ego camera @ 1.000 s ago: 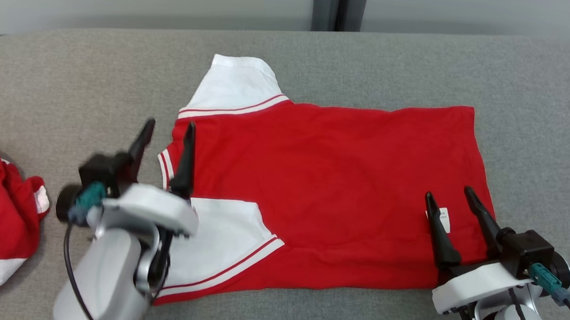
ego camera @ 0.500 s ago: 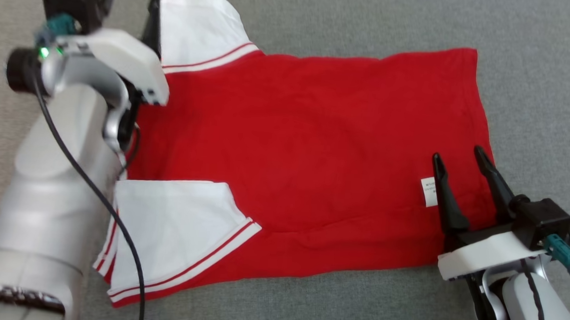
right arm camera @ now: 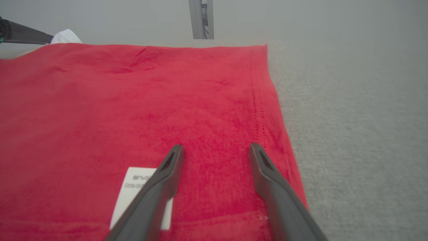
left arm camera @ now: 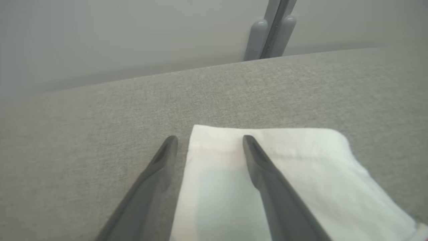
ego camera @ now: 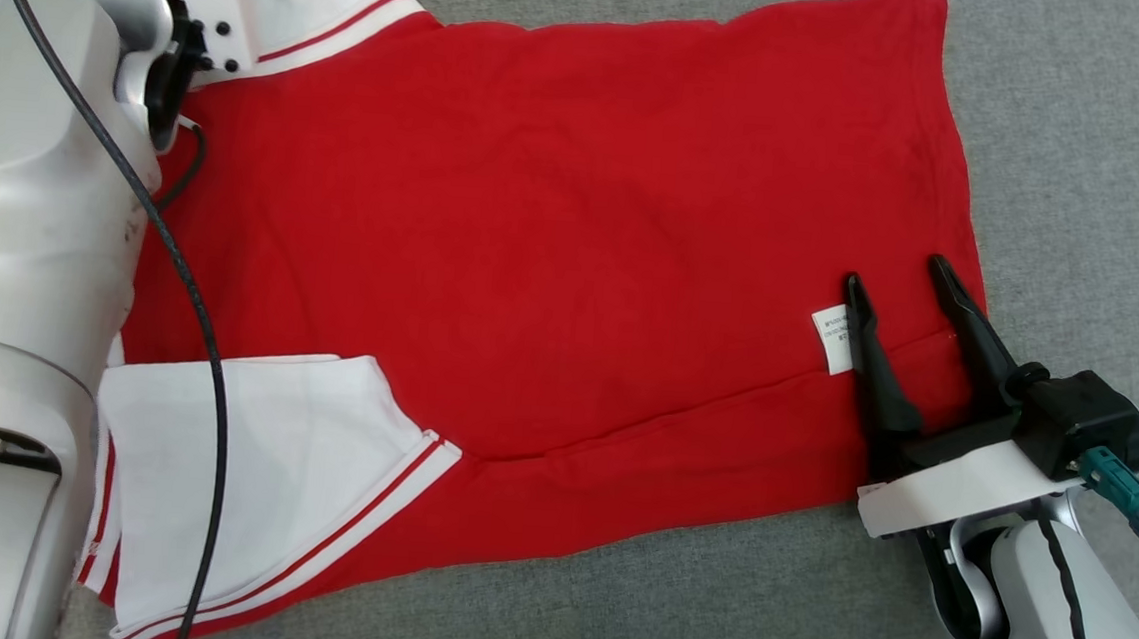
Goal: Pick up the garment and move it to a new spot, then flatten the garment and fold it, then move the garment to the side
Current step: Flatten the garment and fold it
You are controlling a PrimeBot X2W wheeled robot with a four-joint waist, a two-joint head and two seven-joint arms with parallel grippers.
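A red garment [ego camera: 536, 227] with white sleeves lies flat on the grey surface [ego camera: 1093, 146], hem to the right. My right gripper [ego camera: 899, 272] is open over the hem's near corner, beside a white care label [ego camera: 829, 336]; the same label [right arm camera: 133, 190] sits under its left finger in the right wrist view, where the gripper [right arm camera: 215, 149] hovers above red cloth [right arm camera: 133, 100]. My left gripper [left arm camera: 209, 139] is open over the far white sleeve [left arm camera: 284, 160], one finger off its left edge, the other on the cloth. The left arm [ego camera: 28, 171] covers the collar side.
The near white sleeve [ego camera: 248, 467] with red stripes lies at the lower left. Grey padded surface [left arm camera: 83, 117] stretches beyond the far sleeve to a pale wall, where a grey post [left arm camera: 271, 30] stands. Bare surface [right arm camera: 361, 117] lies right of the hem.
The head camera has tipped down and closer. My left arm has reached from the collar to the far sleeve. The right gripper stays over the hem corner, still open.
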